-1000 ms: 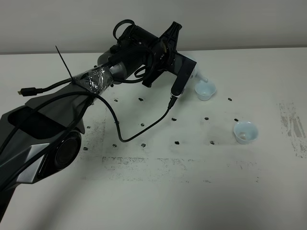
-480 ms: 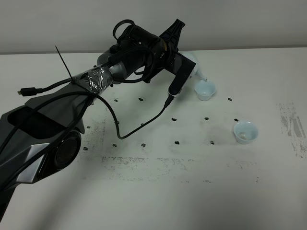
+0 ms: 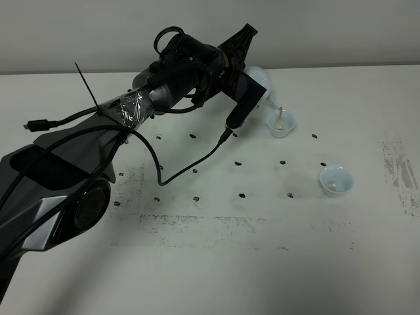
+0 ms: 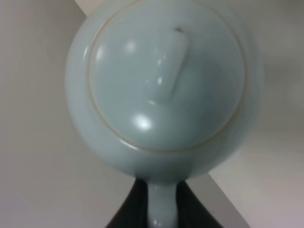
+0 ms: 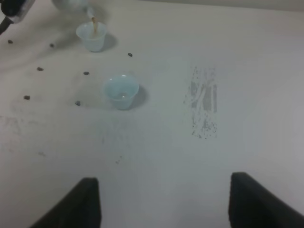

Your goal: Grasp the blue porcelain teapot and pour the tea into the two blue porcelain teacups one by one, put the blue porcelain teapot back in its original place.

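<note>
My left gripper (image 4: 161,217) is shut on the loop handle of the blue porcelain teapot (image 4: 161,80), whose domed lid and knob fill the left wrist view. From the high camera the teapot (image 3: 260,80) hangs tilted at the back of the table. Its spout points down over the far teacup (image 3: 281,123), and a thin brownish stream of tea falls into that cup. The near teacup (image 3: 336,181) stands apart to the right front with a little liquid in it. Both teacups, far (image 5: 91,37) and near (image 5: 121,91), show in the right wrist view, well beyond my open right gripper (image 5: 173,209).
A black cable (image 3: 197,167) loops from the left wrist down onto the white table (image 3: 216,269). Small dark dots mark the tabletop around the cups. A scuffed grey patch (image 3: 400,174) lies near the right edge. The wall runs just behind the teapot.
The left wrist has rolled further and lifted the teapot's back end, so the spout tipped down. Tea now streams into the far teacup. Both cups stayed in place.
</note>
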{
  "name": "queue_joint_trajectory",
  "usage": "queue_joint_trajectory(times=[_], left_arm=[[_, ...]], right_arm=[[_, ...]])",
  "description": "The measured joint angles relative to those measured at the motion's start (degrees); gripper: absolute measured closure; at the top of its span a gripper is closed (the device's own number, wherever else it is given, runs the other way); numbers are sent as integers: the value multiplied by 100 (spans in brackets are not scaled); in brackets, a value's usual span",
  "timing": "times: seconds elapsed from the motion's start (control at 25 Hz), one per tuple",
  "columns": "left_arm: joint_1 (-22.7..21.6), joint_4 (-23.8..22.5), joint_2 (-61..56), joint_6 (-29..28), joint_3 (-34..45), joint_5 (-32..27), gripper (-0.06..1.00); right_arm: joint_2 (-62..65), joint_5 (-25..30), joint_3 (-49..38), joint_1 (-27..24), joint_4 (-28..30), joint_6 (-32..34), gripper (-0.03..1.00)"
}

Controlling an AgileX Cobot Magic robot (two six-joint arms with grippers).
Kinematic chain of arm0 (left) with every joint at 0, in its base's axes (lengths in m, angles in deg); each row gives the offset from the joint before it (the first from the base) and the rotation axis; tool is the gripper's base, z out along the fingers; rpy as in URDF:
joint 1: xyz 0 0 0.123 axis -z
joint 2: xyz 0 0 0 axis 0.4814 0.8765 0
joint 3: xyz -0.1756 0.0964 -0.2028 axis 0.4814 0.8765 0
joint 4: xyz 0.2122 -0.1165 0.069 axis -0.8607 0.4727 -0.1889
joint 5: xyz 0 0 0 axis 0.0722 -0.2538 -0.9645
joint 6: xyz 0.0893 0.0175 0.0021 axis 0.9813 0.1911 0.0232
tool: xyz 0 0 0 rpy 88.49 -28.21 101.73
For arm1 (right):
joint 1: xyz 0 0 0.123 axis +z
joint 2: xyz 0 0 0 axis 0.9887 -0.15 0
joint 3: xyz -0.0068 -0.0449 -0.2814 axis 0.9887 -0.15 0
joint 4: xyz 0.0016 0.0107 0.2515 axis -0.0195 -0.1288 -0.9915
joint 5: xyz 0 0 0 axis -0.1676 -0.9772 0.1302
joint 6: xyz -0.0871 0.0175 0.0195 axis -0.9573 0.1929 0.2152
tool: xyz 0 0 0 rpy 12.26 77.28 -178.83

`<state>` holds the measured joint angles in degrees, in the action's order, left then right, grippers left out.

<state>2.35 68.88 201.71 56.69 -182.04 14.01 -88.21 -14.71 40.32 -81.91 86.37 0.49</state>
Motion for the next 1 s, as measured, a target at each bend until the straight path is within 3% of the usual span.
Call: queue_joint_trajectory(times=[1.0], left_arm=[[0,0,0,488,0,71,91]], right_arm=[[0,0,0,0,0,0,38]])
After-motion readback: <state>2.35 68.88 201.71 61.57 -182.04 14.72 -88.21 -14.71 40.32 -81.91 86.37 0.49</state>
